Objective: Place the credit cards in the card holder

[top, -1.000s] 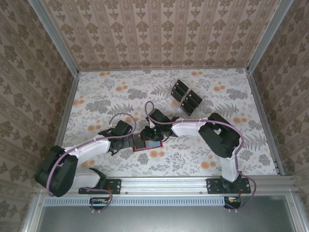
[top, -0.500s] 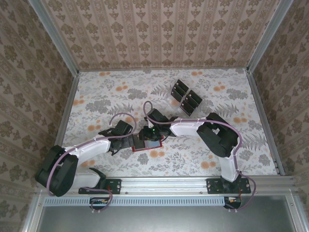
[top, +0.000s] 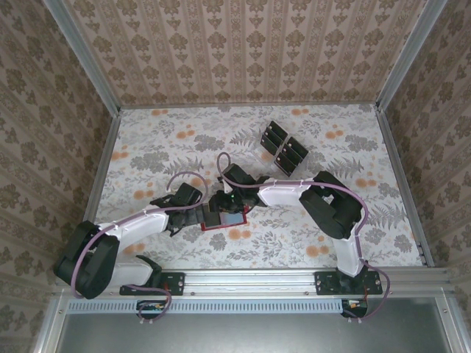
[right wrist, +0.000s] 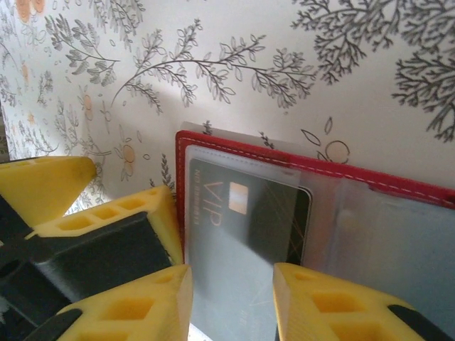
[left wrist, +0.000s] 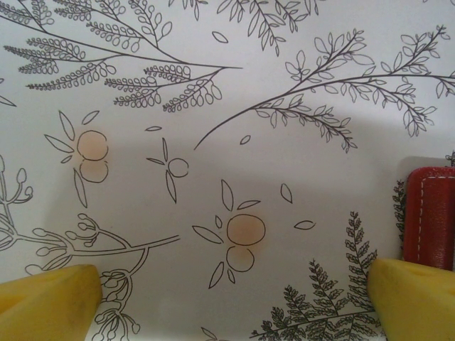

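Near the middle of the counter's near edge: the card holder (top: 221,226) lies opened flat on the counter (top: 147,147), with its long axis roughly parallel to that edge.
Seated card: a black card (right wrist: 249,213) marked "VIP" lies in one half of the card holder, apparently beneath a clear sleeve, with its long axis across the holder's.
Right end effector (right wrist: 231,277): directly over the card holder and pointing down at the seated card. The jaws are partly apart and the card's face shows in the gap. No grip on the card can be made out, though the pictures do not exclude light contact by the tips.
Left end effector (left wrist: 231,298): at the left end of the card holder, jaws spread to their widest and holding nothing. One finger (left wrist: 412,298) sits at the holder's red edge, and whether it presses on it cannot be told.
Remaining credit cards (top: 283,151): a group of black cards toward the far edge, right of centre, well apart from the card holder.
Deciding relation: the remaining credit cards lie beyond and to the right of the right end effector, which is the nearer arm. The left end effector is placed to steady the card holder.
Step judged: one card in place, the next fetch not yet begun.
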